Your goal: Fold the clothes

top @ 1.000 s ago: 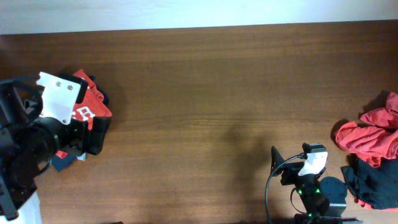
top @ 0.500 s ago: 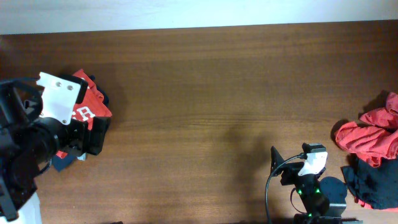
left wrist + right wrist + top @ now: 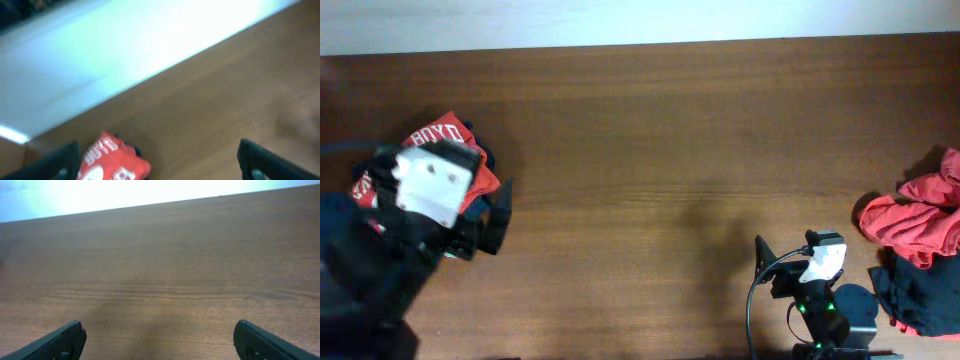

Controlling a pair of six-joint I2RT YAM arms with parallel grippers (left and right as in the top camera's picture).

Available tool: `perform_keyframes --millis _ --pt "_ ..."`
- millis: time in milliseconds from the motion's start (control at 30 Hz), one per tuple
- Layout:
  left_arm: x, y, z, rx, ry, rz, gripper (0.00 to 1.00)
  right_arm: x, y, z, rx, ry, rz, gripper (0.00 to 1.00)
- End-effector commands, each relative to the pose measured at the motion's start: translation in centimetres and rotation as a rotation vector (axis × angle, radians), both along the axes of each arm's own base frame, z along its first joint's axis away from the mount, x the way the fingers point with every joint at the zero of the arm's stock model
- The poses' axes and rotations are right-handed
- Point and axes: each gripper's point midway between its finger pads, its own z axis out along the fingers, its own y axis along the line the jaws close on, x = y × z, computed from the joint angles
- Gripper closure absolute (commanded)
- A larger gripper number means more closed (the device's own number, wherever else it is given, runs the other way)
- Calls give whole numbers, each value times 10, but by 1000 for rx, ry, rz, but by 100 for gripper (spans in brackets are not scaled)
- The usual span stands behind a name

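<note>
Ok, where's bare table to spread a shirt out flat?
The wide middle of the brown wooden table is bare, from the orange-red lettered T-shirt pile at one end to the crumpled red garment and black fabric piece at the other. Both ends are crowded.

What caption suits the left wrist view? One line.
Open left gripper near a red lettered shirt on the wooden table.
</note>
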Motion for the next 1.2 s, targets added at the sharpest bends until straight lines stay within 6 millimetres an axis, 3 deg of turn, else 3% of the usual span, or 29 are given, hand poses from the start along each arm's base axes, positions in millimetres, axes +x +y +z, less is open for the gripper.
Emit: perform_keyframes --millis 0,200,367,700,967,1167 --pt "2 -5 -55 -19 -8 -22 1 -1 0 -2 10 5 0 1" --pt "8 -11 -135 -79 -73 -38 1 -1 0 -2 10 5 0 1" --pt "-7 -17 -178 -102 -164 -67 1 -1 0 -2 10 5 0 1" --pt "-30 -33 -217 -104 -259 -132 0 -1 0 -2 10 5 0 1" --pt "-17 -34 -250 -97 -343 -136 1 -1 0 -2 10 5 0 1" --pt "-16 -33 -249 -95 -343 -129 1 -1 0 -2 10 5 0 1"
